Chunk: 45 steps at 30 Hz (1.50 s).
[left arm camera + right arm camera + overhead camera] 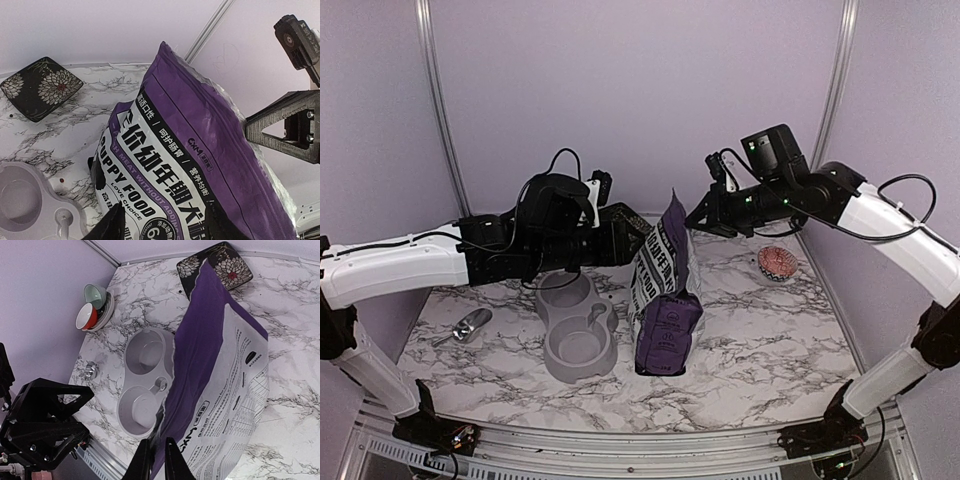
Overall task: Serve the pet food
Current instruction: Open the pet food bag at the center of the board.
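The purple-and-white plastic bag printed "PUPPY FOOD" stands upright in the middle of the marble-pattern table, just to the right of the grey plastic double bowl. The pet food itself, the dry kibble, is not visible. I judge it is inside this bag, because both hollows of the bowl look empty.

The left gripper has its jaws about half apart with nothing between them, just to the left of the bag. It does not seem to touch the bag. The right gripper has its fingers almost together on the thin upper edge of the bag. The shiny metal scoop lies at the left, well apart from both.

I expect the bag is soft, crinkly film and rather slippery, and heavy at the bottom, where loose pellets can shift. It may therefore sag or tip. The flat strip at the top gives the best hold, with the body supported lower down. The kibble is probably light and hard, so it rolls away if spilled
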Available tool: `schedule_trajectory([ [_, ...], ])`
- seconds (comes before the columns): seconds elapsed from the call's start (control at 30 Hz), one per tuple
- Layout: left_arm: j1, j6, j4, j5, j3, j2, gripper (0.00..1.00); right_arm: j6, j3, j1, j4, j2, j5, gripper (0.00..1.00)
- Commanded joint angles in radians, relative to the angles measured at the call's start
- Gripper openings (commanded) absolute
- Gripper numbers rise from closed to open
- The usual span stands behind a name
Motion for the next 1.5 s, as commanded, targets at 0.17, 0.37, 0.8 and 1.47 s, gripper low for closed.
schedule_trajectory([
  [0.17, 0.005, -0.006, 0.027, 0.004, 0.005, -0.011, 0.55, -0.006, -0.029, 0.008, -0.021, -0.029, 0.054, 0.07],
  [0.37, 0.004, -0.007, 0.027, 0.015, 0.018, 0.001, 0.55, -0.002, -0.048, 0.008, -0.004, -0.029, 0.045, 0.07],
  [0.8, -0.009, 0.000, 0.026, 0.094, 0.122, 0.078, 0.55, -0.011, -0.135, 0.008, 0.083, -0.056, -0.004, 0.00],
  [1.47, -0.022, -0.022, -0.032, 0.154, 0.310, 0.234, 0.55, -0.048, -0.274, 0.002, 0.217, -0.132, -0.059, 0.00],
])
